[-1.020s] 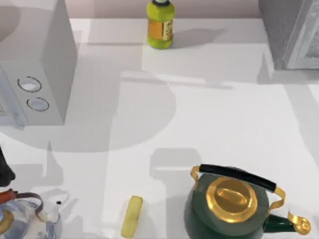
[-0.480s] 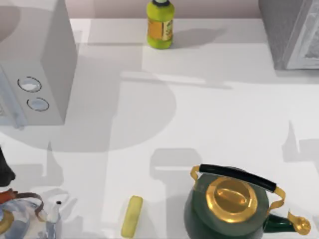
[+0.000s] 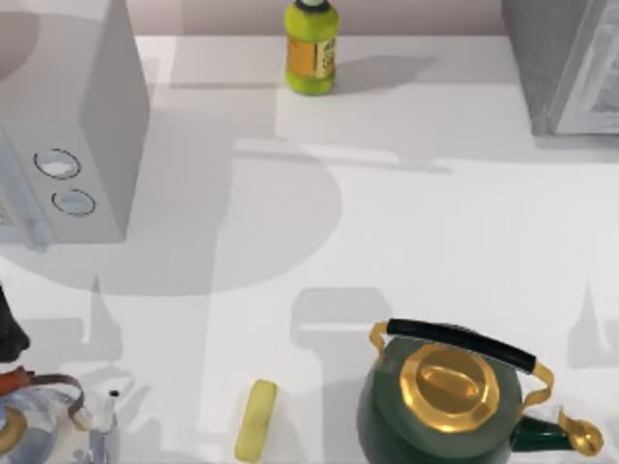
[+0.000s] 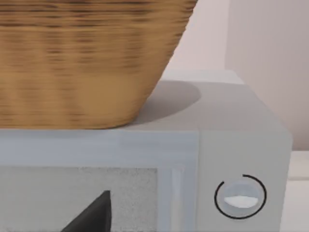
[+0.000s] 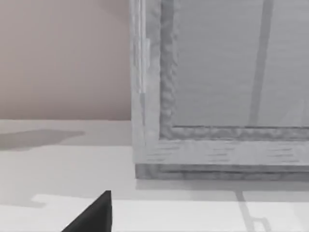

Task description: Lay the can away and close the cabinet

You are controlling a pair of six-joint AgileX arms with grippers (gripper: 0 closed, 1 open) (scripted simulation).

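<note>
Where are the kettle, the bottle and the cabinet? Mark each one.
kettle (image 3: 450, 379): top view, gold lid.
bottle (image 3: 310, 55): top view, label.
cabinet (image 5: 217, 150): right wrist view, lower frame.

Bright even light, soft shadows across table (image 3: 435, 242)

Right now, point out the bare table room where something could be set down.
The widest bare stretch is mid-table, between the microwave, the yellow-green bottle, the grey cabinet and the green kettle. The near edge is crowded: kettle, yellow bar, glass teapot.
</note>
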